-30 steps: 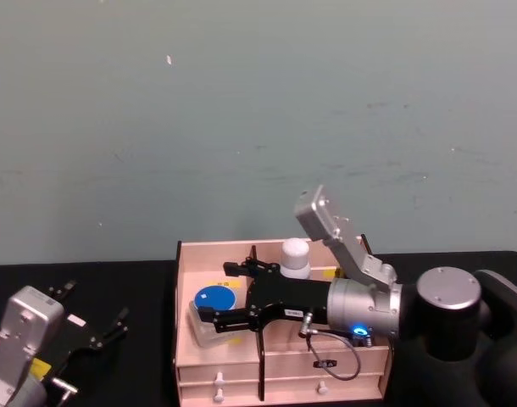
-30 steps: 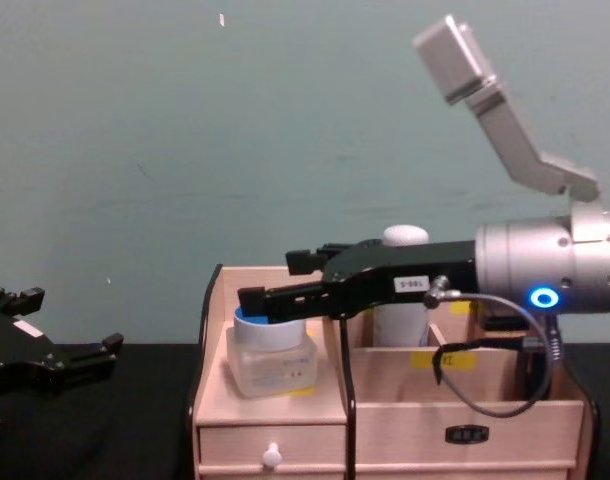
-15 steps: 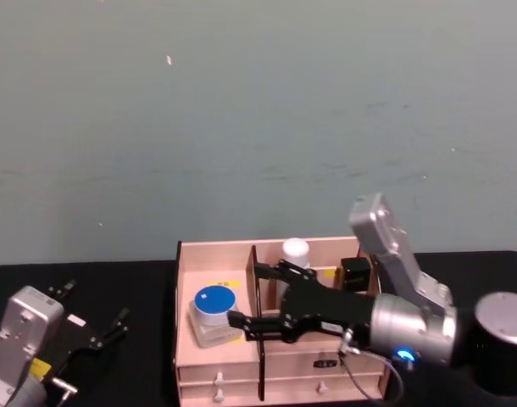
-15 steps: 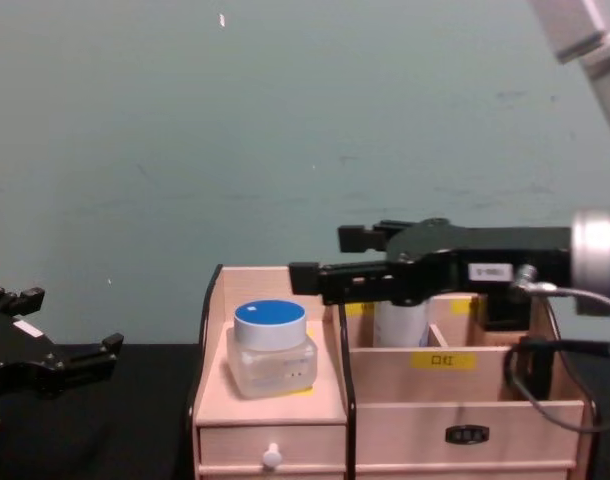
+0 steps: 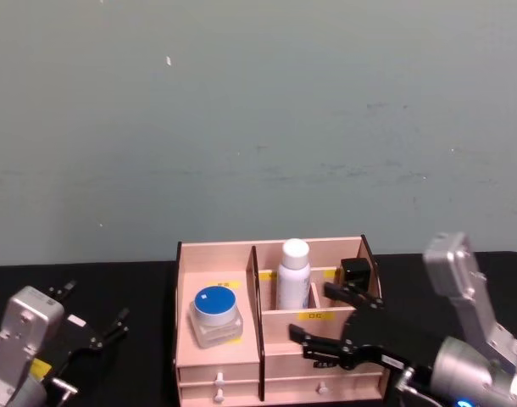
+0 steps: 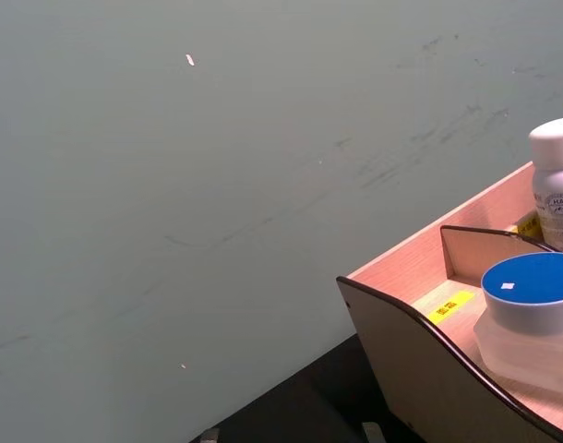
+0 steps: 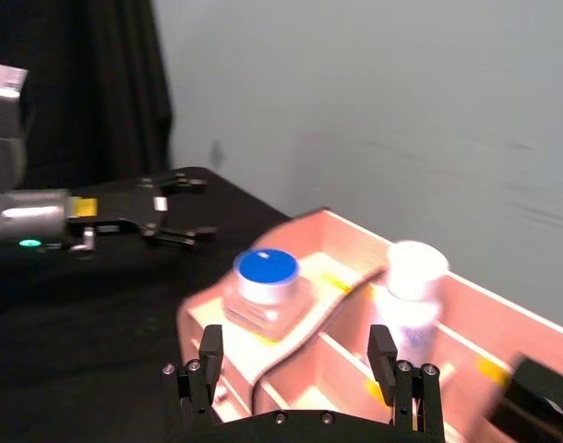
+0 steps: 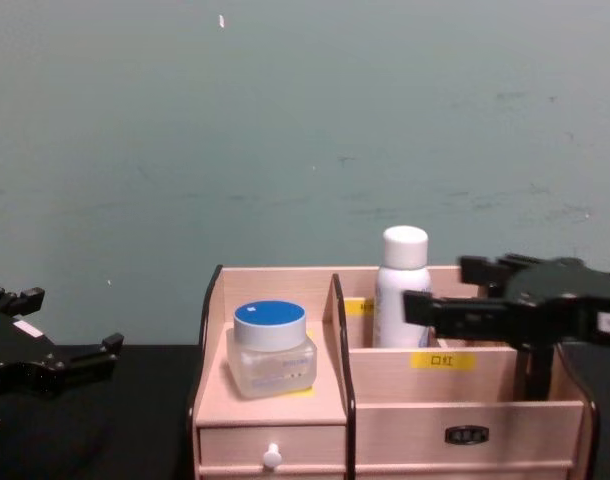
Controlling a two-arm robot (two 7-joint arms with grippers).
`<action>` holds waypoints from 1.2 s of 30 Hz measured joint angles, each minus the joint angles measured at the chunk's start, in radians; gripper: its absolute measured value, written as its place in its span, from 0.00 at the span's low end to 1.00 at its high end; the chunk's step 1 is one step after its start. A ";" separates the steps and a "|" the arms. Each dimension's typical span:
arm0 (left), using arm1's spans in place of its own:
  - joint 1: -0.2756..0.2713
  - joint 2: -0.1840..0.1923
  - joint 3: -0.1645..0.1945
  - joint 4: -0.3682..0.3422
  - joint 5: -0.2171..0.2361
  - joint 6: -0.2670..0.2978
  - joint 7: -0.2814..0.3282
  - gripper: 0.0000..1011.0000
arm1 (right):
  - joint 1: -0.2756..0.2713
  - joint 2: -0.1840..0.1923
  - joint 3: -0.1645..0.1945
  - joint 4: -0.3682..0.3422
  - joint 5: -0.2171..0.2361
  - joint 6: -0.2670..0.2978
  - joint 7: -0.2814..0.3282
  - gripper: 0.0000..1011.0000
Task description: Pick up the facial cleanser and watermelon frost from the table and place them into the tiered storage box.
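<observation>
The tiered storage box (image 5: 216, 247) of light wood stands on the black table. A clear jar with a blue lid (image 5: 214, 315), the facial cleanser, sits in its left compartment (image 8: 271, 345) (image 7: 268, 286). A white bottle with a white cap (image 5: 293, 273), the watermelon frost, stands upright in the middle rear compartment (image 8: 403, 255) (image 6: 557, 180). My right gripper (image 5: 316, 320) hovers open and empty over the box's right front part (image 8: 435, 285) (image 7: 296, 346), apart from both items. My left gripper (image 5: 96, 305) rests open over the table to the left of the box (image 8: 65, 322).
A small black object (image 5: 354, 271) sits in the box's rear right compartment. Three drawers with knobs face me at the box front (image 8: 272, 457). A teal wall rises behind the table. Black tabletop (image 5: 140, 356) lies between my left gripper and the box.
My right gripper has drawn back from the blue-lidded jar, moving right and toward me. The jar stays in the left compartment. The left arm has not moved.
</observation>
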 joint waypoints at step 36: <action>0.000 0.000 0.000 0.000 0.000 0.000 0.000 0.99 | -0.278 -0.177 0.283 -0.019 -0.136 -0.031 -0.556 0.99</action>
